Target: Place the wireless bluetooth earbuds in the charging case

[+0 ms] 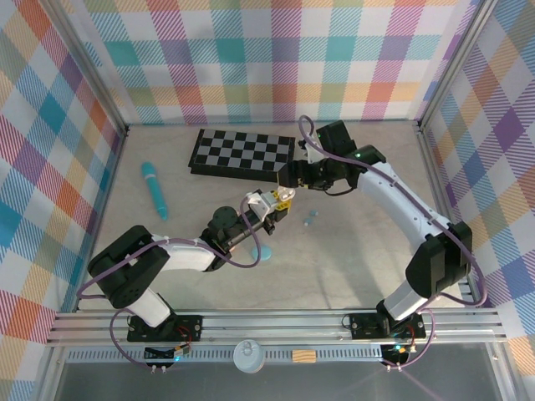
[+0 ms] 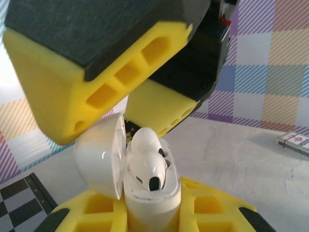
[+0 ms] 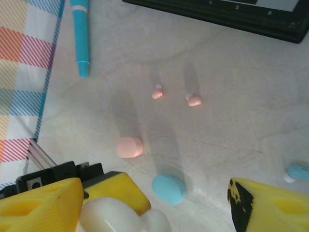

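Left claw [image 2: 152, 215] pinching open white charging case [image 2: 150, 195], two white earbuds [image 2: 148, 164] seated, right claw [image 3: 178, 200] spread just above, pink earbuds [image 3: 194, 100] on tabletop [image 3: 231, 72]

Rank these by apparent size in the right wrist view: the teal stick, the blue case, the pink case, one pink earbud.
1. teal stick, though cut off at the frame edge.
2. blue case and pink case: close; blue looks slightly bigger but lies nearer the camera, so unranked.
3. pink earbud, smallest.

Robot lab test cell is indicated: table [image 1: 359, 251] is boxed by aluminium-profile frame [image 1: 276, 322] and plaid cloth walls [image 1: 251, 58], arm bases [image 1: 163, 324] bolted at near edge.
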Controlling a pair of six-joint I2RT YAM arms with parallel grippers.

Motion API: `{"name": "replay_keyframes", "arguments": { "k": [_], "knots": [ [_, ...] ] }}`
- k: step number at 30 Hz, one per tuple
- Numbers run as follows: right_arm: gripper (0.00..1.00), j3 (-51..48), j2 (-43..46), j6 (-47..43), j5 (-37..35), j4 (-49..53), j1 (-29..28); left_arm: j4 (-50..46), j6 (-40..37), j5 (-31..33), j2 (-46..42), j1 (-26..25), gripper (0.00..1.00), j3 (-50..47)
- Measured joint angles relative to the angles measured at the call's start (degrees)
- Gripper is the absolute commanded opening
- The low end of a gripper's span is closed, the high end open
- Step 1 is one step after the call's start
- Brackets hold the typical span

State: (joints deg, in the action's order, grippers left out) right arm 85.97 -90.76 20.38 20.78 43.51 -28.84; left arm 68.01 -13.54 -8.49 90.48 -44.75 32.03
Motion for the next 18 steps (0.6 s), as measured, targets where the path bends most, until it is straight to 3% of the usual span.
{"name": "replay_keyframes", "arguments": {
  "k": [11, 14, 18],
  "knots": [
    [0.8, -1.62, 7.17, -5.49, -3.87, 6.14, 0.0, -1.64, -0.85, 0.68, -0.13, 0.26, 0.0, 0.52],
    [0.81, -4.28, 11.13, -9.33, -3.17, 3.82, 0.39, -1.66, 0.42, -3.61, -0.66, 1.7, 0.0, 0.44],
    [0.84, -6.97, 15.85, -22.01, 1.31, 1.81, 0.76, -3.17, 3.48, -14.53, -4.66, 6.54, 0.0, 0.04]
  ]
}}
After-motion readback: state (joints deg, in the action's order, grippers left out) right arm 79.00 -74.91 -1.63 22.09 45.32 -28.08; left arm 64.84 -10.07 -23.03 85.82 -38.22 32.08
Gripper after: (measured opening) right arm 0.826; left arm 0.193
